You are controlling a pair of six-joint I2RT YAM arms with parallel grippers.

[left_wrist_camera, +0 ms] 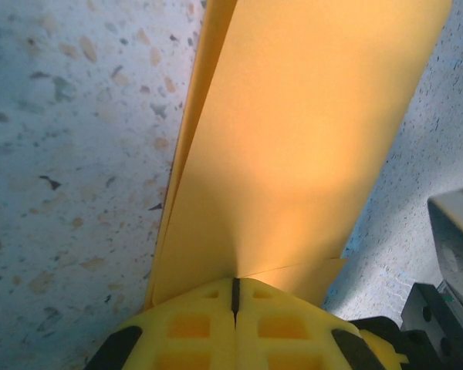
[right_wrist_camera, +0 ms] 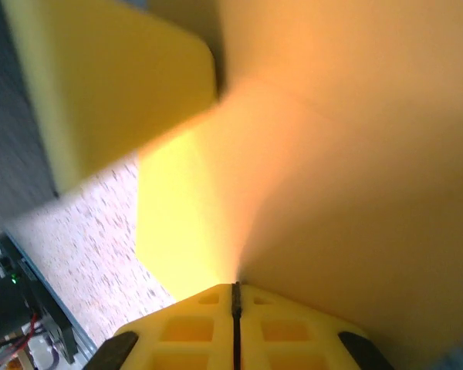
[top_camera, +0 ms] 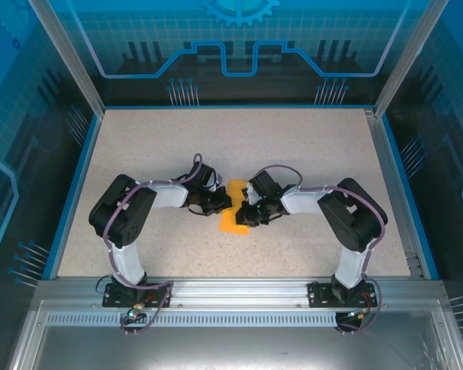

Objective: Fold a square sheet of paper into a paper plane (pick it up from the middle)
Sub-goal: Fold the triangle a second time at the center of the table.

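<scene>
Left wrist shows us our left pincer (left_wrist_camera: 234,291) pinched shut on the square sheet of paper (left_wrist_camera: 293,139), bright orange and folded into narrow creased layers. Our right pincer (right_wrist_camera: 235,294) moves over it, nearly shut, at the middle of the worktop (top_camera: 139,139).

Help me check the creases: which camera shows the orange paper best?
The left wrist view: the orange paper is sharp there, its layered left edge plain, running up from the shut left hand. The top view gives a small patch partly covered by the right hand. The right wrist view is close and blurred.
</scene>
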